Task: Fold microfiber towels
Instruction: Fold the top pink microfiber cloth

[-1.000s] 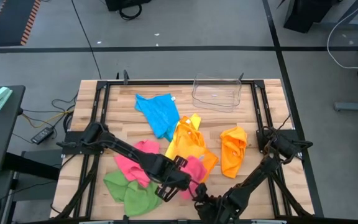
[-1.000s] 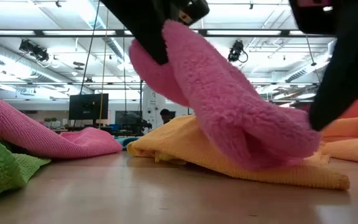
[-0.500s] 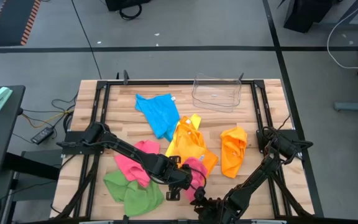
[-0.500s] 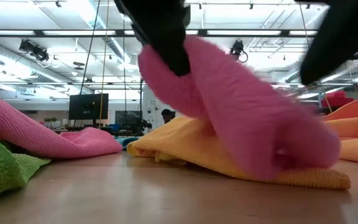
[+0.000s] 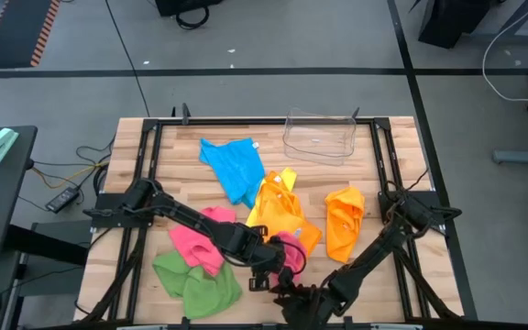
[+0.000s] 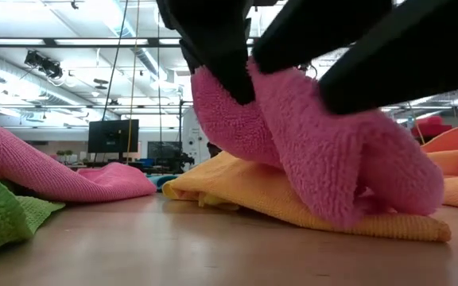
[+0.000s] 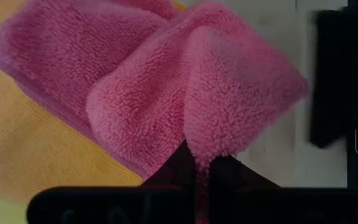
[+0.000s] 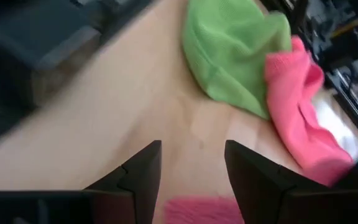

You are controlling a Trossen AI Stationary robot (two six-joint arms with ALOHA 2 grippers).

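Grey floor [image 5: 273, 37] surrounds the wooden table [image 5: 177, 156]; ceiling strip lights [image 6: 70, 44] glow overhead.

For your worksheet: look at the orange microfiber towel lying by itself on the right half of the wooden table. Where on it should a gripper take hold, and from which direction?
Probably the orange microfiber towel is best pinched at its far edge, from straight above. It lies crumpled but low on the wooden table, apart from the yellow towel, so that raised fold looks reachable.
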